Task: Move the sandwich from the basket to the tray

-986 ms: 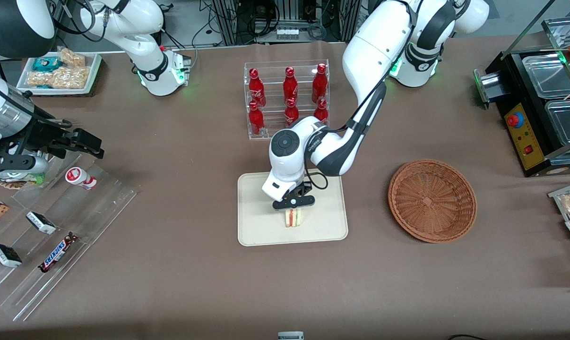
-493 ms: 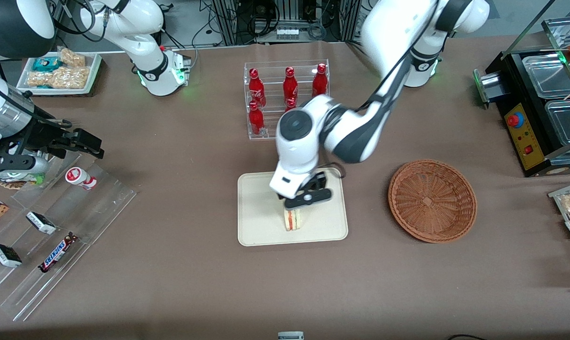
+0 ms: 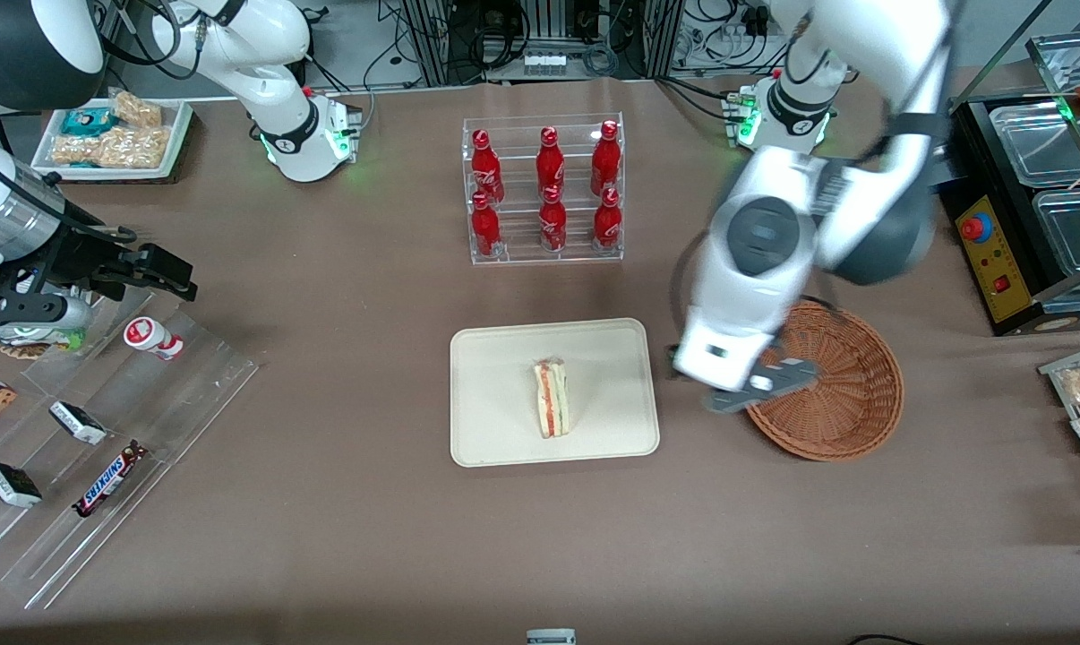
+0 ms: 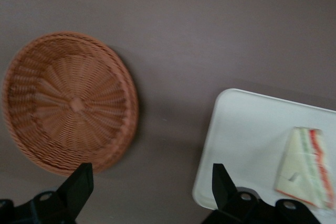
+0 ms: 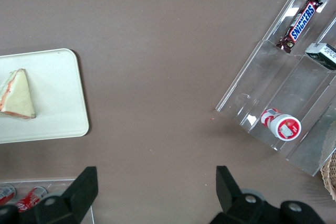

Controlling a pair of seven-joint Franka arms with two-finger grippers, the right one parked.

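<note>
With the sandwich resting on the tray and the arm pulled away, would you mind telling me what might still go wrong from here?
Little, probably. The sandwich stands on its edge on the cream tray, so a knock to the table might tip it flat. The open gripper hangs empty over the rim of the wicker basket; descending or swinging low, it could catch the rim and shove the basket. The rack of red bottles stands close to the arm's path.
</note>
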